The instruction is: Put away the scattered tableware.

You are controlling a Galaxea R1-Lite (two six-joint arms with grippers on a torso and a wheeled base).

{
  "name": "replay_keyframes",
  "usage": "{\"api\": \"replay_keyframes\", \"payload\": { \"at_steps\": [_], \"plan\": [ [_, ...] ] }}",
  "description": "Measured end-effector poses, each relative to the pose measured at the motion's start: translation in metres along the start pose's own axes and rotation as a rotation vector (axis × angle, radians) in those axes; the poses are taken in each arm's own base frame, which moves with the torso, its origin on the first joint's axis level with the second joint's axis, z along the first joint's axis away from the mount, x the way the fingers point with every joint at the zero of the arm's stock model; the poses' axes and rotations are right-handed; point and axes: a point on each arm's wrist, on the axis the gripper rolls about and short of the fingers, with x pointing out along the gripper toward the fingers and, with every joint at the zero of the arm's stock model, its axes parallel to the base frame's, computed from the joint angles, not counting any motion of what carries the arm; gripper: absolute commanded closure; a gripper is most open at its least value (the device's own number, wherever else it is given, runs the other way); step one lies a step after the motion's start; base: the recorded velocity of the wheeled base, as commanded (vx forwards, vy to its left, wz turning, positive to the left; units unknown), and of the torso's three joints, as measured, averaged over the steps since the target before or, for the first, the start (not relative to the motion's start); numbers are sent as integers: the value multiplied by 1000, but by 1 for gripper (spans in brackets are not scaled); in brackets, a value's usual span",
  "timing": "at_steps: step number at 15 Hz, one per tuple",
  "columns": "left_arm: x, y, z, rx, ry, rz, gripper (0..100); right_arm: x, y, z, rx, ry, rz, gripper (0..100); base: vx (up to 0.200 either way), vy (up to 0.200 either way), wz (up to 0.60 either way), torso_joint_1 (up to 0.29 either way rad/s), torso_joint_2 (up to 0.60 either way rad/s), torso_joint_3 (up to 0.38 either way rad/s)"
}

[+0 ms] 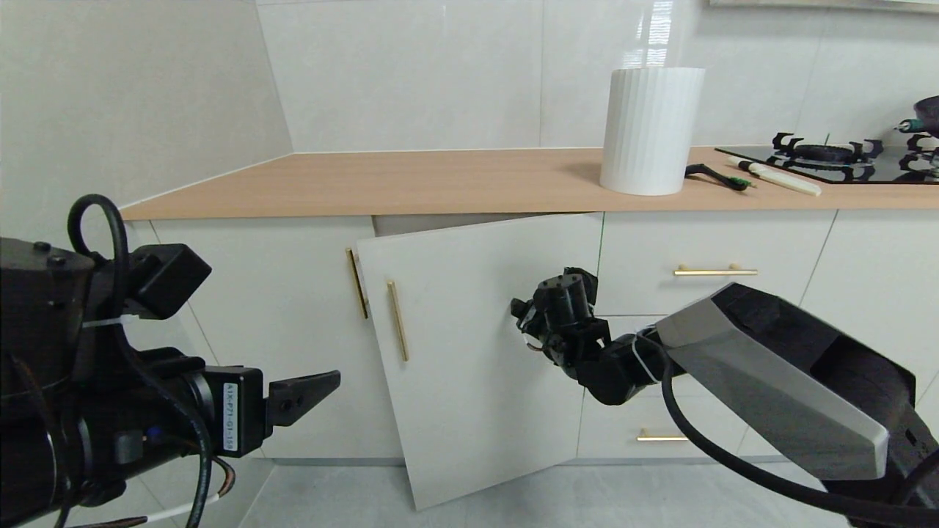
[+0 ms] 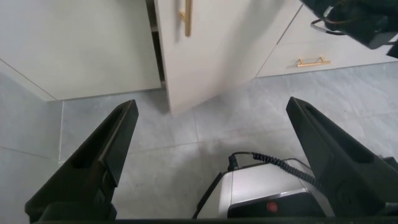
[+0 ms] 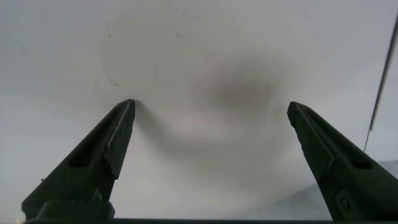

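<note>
On the wooden counter (image 1: pixel 411 180) lie a black-handled utensil (image 1: pixel 715 176) and a long cream-coloured utensil (image 1: pixel 781 178), right of a tall white ribbed container (image 1: pixel 651 130). Below, a white cabinet door (image 1: pixel 477 352) with a gold handle (image 1: pixel 397 320) stands ajar. My right gripper (image 1: pixel 530 315) is open, its tips right at the door's face (image 3: pixel 205 50) near the door's right edge. My left gripper (image 1: pixel 323 392) hangs low at the left, open and holding nothing, over the grey floor (image 2: pixel 186 137). The ajar door (image 2: pixel 211 43) also lies ahead of the left gripper (image 2: pixel 211 106).
A black gas hob (image 1: pixel 836 158) sits at the counter's right end, with a dark pan (image 1: pixel 926 114) at the edge. Drawers with gold handles (image 1: pixel 715 270) (image 1: pixel 660 438) lie right of the door. A closed cabinet (image 1: pixel 279 330) is on its left. Tiled walls enclose the corner.
</note>
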Motion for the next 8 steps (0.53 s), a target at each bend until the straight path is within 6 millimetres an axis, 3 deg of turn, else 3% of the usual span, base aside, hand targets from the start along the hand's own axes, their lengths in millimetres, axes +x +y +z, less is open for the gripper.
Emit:
{"api": "replay_keyframes", "payload": {
  "at_steps": [8],
  "plan": [
    [0, 0, 0, 1, 1, 0, 0, 16, -10, 18, 41, -62, -20, 0, 0, 0, 0, 0, 0, 0]
  ]
}}
